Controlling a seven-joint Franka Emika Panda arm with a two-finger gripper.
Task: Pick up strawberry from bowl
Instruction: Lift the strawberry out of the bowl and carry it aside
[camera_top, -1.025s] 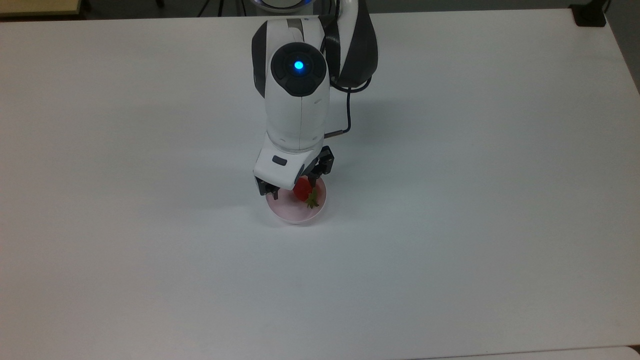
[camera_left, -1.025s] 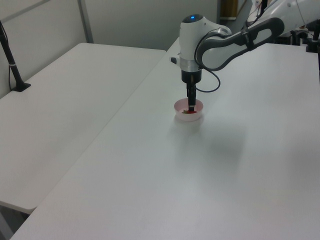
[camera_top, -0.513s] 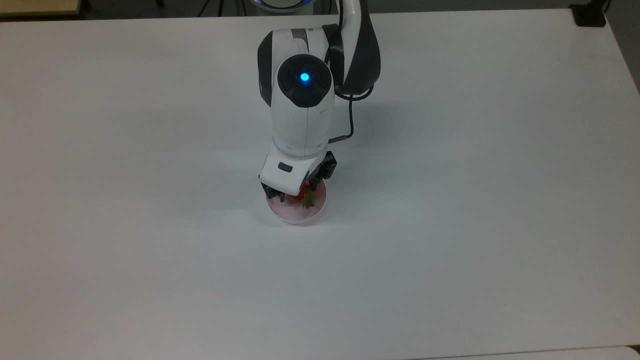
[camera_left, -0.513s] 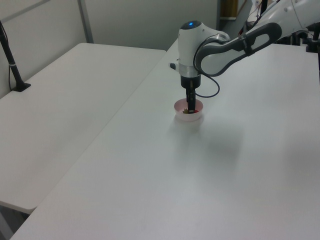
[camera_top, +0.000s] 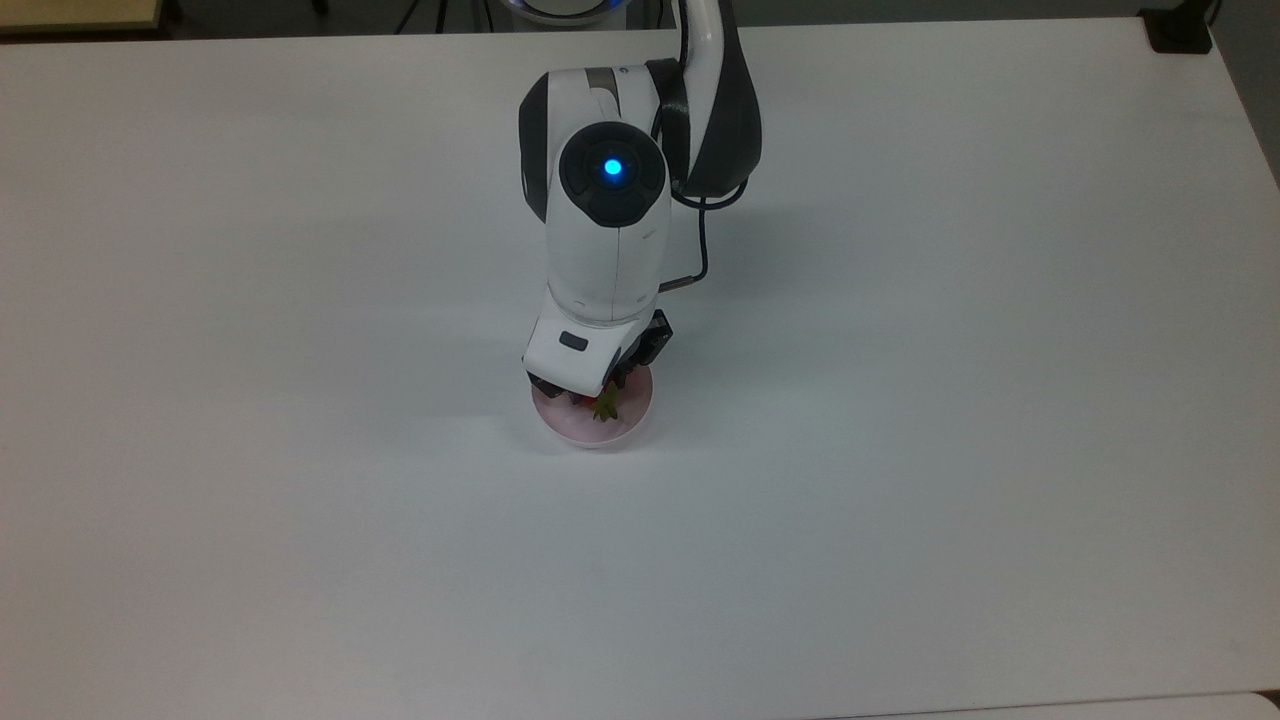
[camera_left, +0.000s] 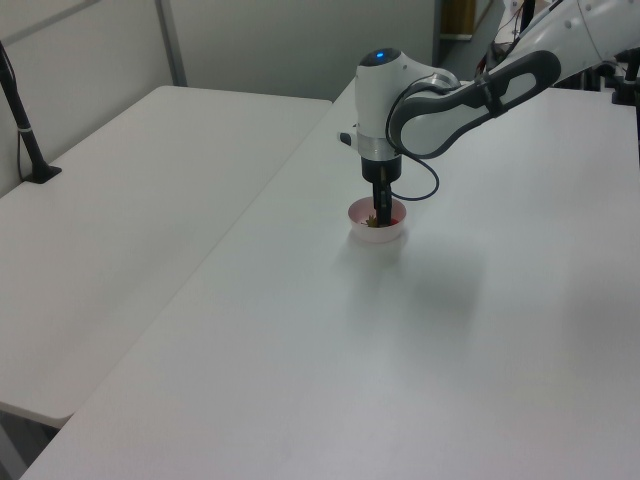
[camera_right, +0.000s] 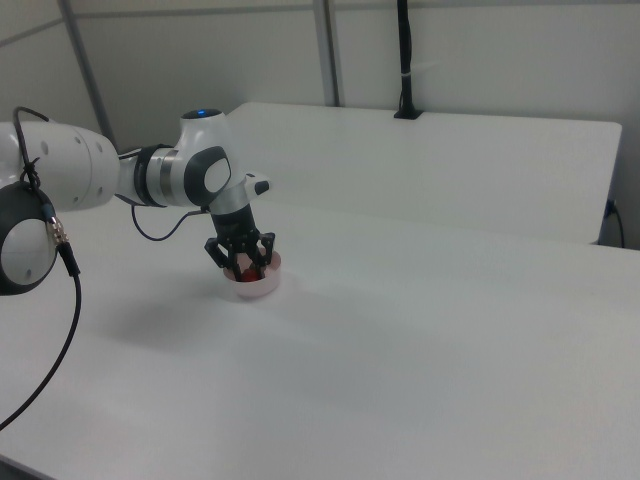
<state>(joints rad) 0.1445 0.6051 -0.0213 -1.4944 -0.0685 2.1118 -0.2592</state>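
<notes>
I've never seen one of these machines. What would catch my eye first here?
Probably the white arm with its blue light, bent over the middle of a bare white table. Its tool dips into a small pink bowl, the one spot of colour, where a red strawberry with a green cap sits between the fingers.

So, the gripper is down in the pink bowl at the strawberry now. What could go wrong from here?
1. The bowl is small and stands loose on the table; the gripper reaches down inside its rim, so a lift could drag or tip it.
2. The strawberry looks glossy and lies partly under the fingers, so it might slip out and fall back.
</notes>
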